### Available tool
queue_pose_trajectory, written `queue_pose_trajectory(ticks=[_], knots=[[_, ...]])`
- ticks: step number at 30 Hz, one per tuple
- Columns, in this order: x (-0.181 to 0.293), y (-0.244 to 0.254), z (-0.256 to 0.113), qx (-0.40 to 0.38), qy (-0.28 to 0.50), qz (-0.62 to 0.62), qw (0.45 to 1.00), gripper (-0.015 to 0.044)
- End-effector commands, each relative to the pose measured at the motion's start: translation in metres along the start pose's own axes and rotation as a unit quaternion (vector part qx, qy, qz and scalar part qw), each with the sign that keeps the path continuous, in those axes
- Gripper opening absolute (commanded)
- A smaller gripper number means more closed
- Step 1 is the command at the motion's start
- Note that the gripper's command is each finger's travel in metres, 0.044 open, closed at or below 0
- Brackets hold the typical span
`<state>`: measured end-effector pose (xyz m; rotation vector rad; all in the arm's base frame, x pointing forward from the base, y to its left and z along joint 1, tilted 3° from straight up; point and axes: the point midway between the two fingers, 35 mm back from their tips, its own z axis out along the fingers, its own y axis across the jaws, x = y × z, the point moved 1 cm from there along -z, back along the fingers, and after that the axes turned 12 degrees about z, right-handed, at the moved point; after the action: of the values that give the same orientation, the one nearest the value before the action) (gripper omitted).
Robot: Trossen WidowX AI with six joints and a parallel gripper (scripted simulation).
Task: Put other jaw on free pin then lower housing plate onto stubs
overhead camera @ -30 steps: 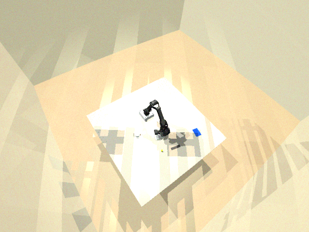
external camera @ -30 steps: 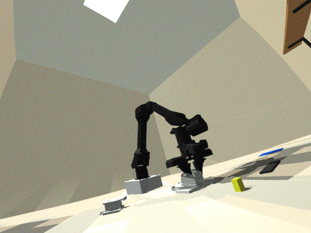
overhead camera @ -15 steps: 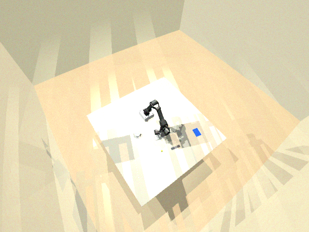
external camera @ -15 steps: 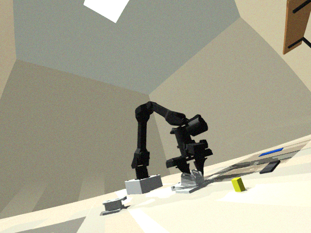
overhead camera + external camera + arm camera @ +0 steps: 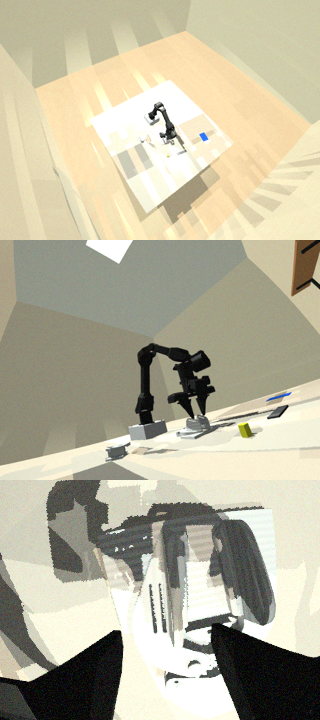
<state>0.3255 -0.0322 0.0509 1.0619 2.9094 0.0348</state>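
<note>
My gripper [image 5: 198,415] [image 5: 167,635] is open, with nothing held. Its fingertips are just above the two upright grey jaws. One jaw [image 5: 193,424] [image 5: 157,610] and the other jaw [image 5: 204,421] [image 5: 254,575] stand side by side, with a gap between them, on the pale base plate [image 5: 189,437] [image 5: 267,535]. In the wrist view the slotted jaw lies between the fingertips' lines. The pins and the meshing of the teeth are hidden or too small to tell. The grey housing plate [image 5: 141,139] [image 5: 116,451] stands apart on the table, off the base.
A yellow block [image 5: 167,155] [image 5: 245,430] and a dark grey bar [image 5: 181,152] [image 5: 277,412] lie beyond the base plate. A blue tile [image 5: 203,136] [image 5: 279,396] lies farther out. The arm's pale mount [image 5: 156,429] stands behind, between the housing plate and base plate in the exterior view.
</note>
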Motion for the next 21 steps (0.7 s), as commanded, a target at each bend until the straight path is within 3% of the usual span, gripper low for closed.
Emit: queue_pose_trajectory(ticks=[1,4,12,21], knots=[[-0.002,0.001,-0.035,-0.009,-0.011,0.002,1.0,0.0224],[-0.004,0.003,-0.027,-0.01,-0.015,0.0,1.0,0.0224],[-0.027,-0.058,-0.03,-0.006,-0.011,0.017,1.0,0.0434],[-0.04,-0.178,-0.039,-0.001,-0.01,0.076,0.997,0.044]])
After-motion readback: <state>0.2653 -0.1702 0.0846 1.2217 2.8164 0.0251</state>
